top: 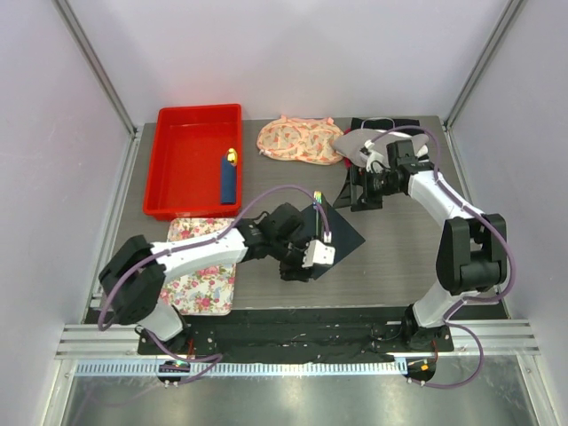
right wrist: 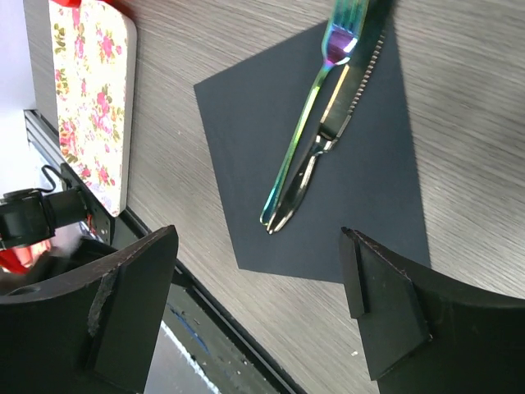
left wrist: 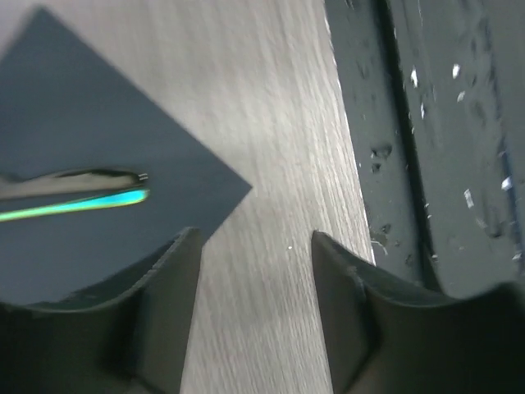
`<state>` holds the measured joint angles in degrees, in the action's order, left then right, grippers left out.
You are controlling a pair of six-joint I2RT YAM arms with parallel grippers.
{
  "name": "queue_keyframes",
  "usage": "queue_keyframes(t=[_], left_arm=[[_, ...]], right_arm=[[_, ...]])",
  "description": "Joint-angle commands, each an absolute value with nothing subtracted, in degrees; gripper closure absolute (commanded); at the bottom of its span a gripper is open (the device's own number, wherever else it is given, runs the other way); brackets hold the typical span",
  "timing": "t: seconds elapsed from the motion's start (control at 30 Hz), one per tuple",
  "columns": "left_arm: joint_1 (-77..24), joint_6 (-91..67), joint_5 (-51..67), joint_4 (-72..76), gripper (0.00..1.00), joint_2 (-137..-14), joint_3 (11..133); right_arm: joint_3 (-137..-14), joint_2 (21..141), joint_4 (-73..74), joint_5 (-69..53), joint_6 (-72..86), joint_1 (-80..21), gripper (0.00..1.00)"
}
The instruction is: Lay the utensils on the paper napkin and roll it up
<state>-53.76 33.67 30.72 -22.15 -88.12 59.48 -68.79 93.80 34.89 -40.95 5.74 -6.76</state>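
The left pincer (left wrist: 254, 246), half open and empty, hovers by the near corner of the flat navy paper napkin (left wrist: 82, 139). The slim iridescent metal utensils (right wrist: 316, 123) lie together on it, long axes pointing toward that corner.

A robotics lab cell: bare white walls (top: 293, 53), aluminium frame posts (top: 96, 64), a slotted mounting rail (top: 93, 340).

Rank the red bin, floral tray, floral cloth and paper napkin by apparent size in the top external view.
1. Red bin.
2. Floral tray.
3. Floral cloth and paper napkin: too close to rank, since the left arm covers part of the napkin.
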Motion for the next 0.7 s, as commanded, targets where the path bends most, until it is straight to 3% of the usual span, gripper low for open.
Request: queue_keyframes(t=[0.0, 0.1, 0.27, 0.67], left_arm=[[-54.9, 44.7, 32.2, -14.6, 0.47, -93.0, 58.5], [-56.6, 48.9, 33.4, -14.6, 0.58, -95.9, 59.3], [-56.6, 51.6, 34.4, -16.0, 0.67, -100.9, 61.5], [-56.6, 51.9, 33.7, -13.5, 0.69, -105.7, 63.0]], right_arm=[[-69.4, 95.3, 36.3, -44.5, 3.5, -5.9, 0.12], [-70.2, 96.6, 37.2, -44.4, 3.0, -5.8, 0.13], [-70.3, 96.5, 37.6, -44.0, 2.5, -5.6, 0.13], [-70.3, 96.9, 38.1, -44.4, 2.5, -5.4, 0.13]])
